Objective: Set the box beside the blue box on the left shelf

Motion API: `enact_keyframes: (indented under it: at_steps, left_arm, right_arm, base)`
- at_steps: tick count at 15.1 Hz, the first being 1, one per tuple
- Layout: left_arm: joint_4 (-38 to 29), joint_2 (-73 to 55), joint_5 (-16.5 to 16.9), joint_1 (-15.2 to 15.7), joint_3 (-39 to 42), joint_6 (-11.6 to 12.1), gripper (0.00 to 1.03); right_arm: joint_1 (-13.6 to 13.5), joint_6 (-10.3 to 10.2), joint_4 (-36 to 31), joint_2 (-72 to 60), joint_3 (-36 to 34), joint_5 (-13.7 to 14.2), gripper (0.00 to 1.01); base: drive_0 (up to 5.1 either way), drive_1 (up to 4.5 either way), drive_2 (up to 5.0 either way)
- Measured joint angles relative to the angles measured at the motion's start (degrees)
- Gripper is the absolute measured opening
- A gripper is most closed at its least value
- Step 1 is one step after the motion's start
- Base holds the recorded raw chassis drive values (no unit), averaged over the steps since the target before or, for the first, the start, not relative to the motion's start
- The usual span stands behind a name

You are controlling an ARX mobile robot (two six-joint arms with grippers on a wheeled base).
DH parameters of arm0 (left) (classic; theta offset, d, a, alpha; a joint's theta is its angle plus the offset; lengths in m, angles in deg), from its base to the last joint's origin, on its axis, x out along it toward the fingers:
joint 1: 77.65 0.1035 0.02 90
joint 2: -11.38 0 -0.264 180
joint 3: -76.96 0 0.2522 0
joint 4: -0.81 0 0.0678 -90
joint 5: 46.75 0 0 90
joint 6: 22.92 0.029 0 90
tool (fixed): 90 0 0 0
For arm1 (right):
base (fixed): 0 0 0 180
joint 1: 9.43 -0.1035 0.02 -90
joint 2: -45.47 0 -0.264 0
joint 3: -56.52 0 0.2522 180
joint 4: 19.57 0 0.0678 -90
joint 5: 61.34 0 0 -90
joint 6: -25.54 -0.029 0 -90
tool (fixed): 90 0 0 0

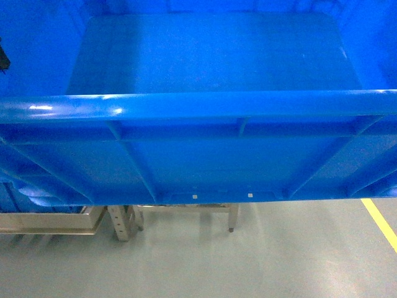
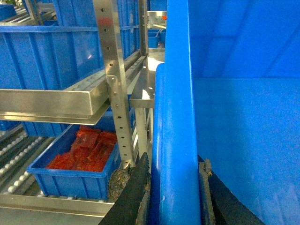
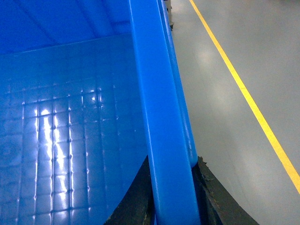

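The box (image 1: 205, 56), a large bright blue crate, fills the head view, held in the air with its ribbed near wall towards the camera and its floor bare. My left gripper (image 2: 173, 161) is shut on the box's left rim (image 2: 176, 93), one finger outside the wall and one inside. My right gripper (image 3: 174, 161) is shut on the right rim (image 3: 157, 93) in the same way. The left shelf (image 2: 47, 101), a steel roller rack, stands just left of the box. A large blue box (image 2: 47, 56) sits on its upper tier.
On the rack's lower roller bed (image 2: 16, 168) a small blue bin (image 2: 75, 178) holds red packets. A perforated steel upright (image 2: 112, 84) stands close beside the box. Steel frame legs (image 1: 121, 220) show under the box. A yellow floor line (image 3: 243, 89) runs on the grey floor at the right.
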Motion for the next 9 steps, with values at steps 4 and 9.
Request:
enact_keyframes:
  at_steps: [4, 9]
  left_arm:
    - [0.20, 0.00, -0.04, 0.02, 0.00, -0.02, 0.17]
    - [0.13, 0.07, -0.04, 0.07, 0.00, -0.02, 0.17]
  right_arm:
    - [0.00, 0.00, 0.04, 0.00, 0.00, -0.15, 0.15]
    - [-0.04, 0.00, -0.13, 0.00, 0.00, -0.13, 0.15]
  base:
    - [-4.9, 1.41, 3.4]
    - [-4.9, 1.34, 3.3]
